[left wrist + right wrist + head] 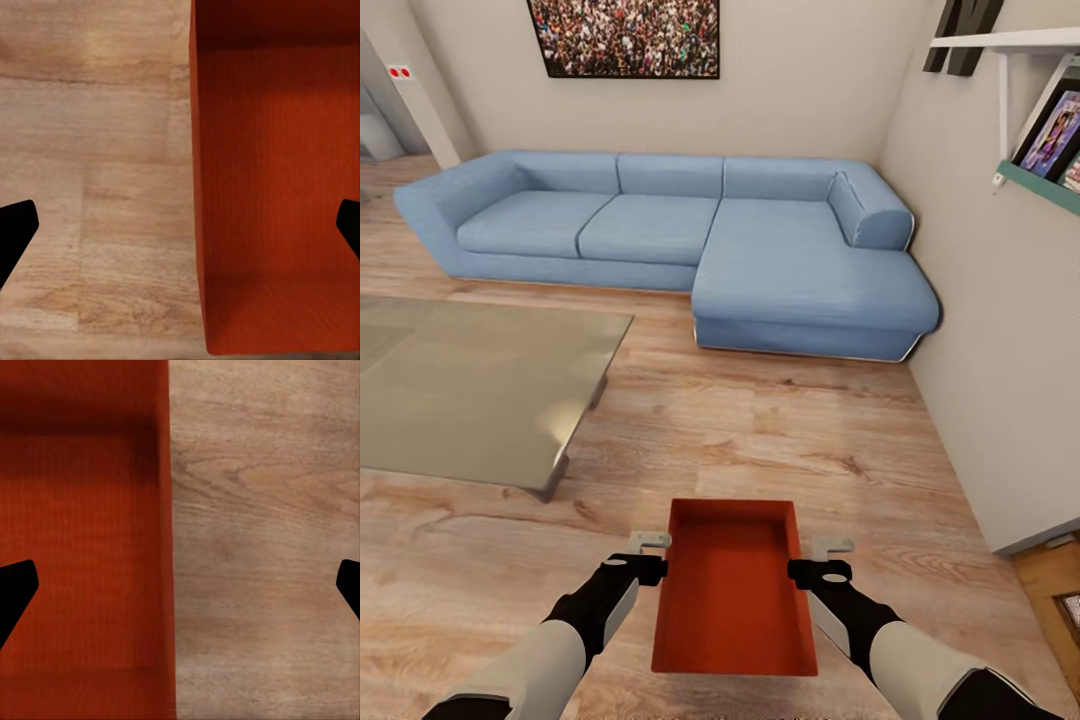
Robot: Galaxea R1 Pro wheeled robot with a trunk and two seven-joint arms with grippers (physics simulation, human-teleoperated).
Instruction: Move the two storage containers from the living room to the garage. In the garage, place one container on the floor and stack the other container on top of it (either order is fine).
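I am in the living room: blue sofa [670, 240] ahead, wood-plank floor [760, 430] below, so the garage part is not begun. One storage container [732, 590] sits between my arms, low over the planks; whether it rests on them I cannot tell. My left pincer [648, 545] and right pincer [830, 552] each stand open, straddling a side wall, not clamped. No readable writing anywhere; the wall picture [628, 38] shows a crowd.

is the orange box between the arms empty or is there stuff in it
Empty. The head view looks straight into the storage container and shows only its bare orange-red bottom and walls; both wrist views show the same ribbed inside with nothing lying on it.
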